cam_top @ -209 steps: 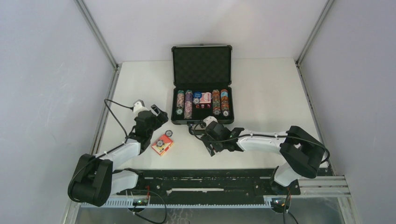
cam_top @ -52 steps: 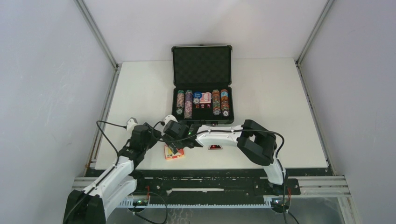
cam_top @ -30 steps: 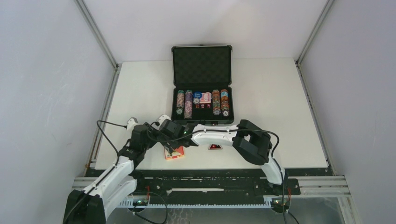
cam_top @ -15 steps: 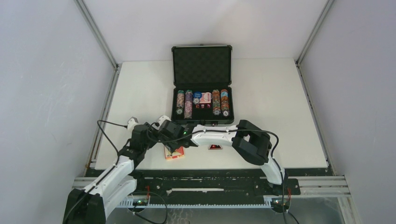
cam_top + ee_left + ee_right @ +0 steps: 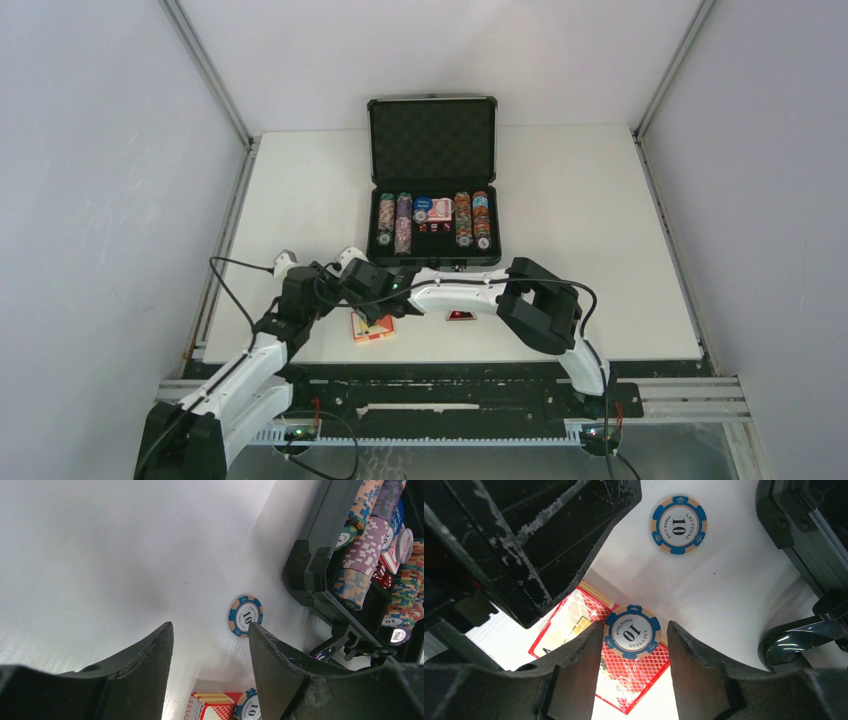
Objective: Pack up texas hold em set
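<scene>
Overhead: open case at twelve o'clock, red card box at seven. Left wrist: left gripper apart, near a loose chip. Right wrist: right gripper apart around, perhaps touching, a second chip on the box. It is likely light and slick, so pinch its edges.

Card box: we see only part of it; the right gripper's jaws cover its sides.
Case: cut off by the left wrist view's right edge.
Dice: too small from overhead for us to count.
Chip on the box: clipped by the bottom edge.
</scene>
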Controlling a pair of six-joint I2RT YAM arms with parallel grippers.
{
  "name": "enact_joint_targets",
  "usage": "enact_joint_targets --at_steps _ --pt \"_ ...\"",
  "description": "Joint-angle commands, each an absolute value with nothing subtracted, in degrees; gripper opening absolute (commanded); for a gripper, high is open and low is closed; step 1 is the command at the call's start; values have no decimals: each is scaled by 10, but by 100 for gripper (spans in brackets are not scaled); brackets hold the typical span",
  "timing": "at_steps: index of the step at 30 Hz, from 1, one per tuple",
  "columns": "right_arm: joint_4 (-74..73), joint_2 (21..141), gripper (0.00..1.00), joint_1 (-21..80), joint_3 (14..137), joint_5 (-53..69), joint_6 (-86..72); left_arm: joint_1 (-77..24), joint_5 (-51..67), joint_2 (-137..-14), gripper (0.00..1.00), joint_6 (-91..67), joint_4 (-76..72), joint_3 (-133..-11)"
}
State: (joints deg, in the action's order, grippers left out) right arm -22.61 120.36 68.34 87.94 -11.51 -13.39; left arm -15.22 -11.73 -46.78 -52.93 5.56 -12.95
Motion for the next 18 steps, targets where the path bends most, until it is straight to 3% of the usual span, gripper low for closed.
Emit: enact_joint_targets --at_steps 1,18 --pt "-244 1197 57 686 888 -123 -132 -147 -111 -468 61 -522 36 -119" --pt "-225 1174 45 683 867 -105 -140 -147 -106 -464 61 -522 35 -119"
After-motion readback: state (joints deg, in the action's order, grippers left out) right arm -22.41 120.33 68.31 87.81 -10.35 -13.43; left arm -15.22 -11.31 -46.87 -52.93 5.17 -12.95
